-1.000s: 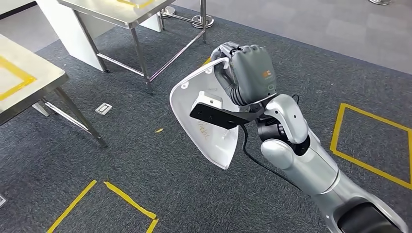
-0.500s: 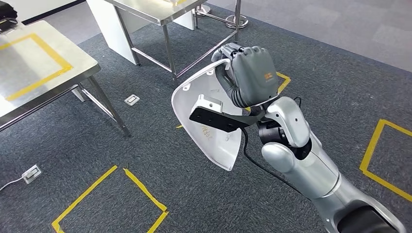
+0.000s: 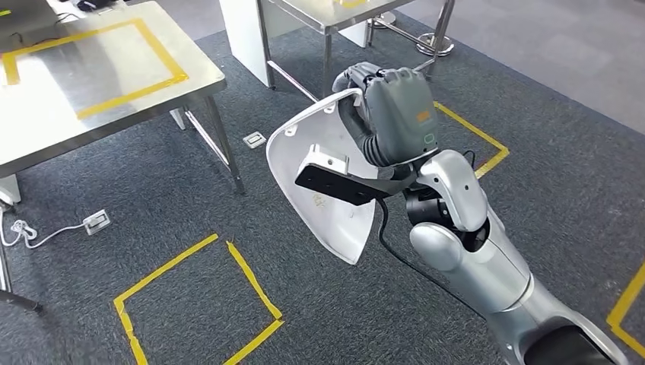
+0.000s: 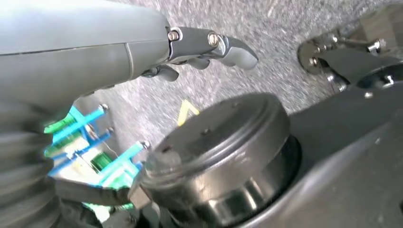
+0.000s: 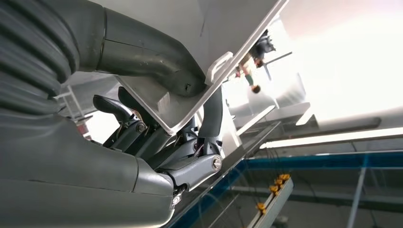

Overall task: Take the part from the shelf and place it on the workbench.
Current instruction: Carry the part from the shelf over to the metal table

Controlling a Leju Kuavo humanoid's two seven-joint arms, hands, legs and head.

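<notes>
My right hand (image 3: 392, 114) has its fingers clamped over the top rim of the white curved plastic shell part (image 3: 323, 182), which hangs below them above carpet. My left hand (image 4: 142, 42) hangs empty, fingers loosely apart. I worry the rim-only grip lets it swing and slip.

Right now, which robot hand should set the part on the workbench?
Right. The right robot hand already grips the white part by its edge, raised near the steel workbench. The left robot hand hangs low over the carpet, holding nothing.
</notes>
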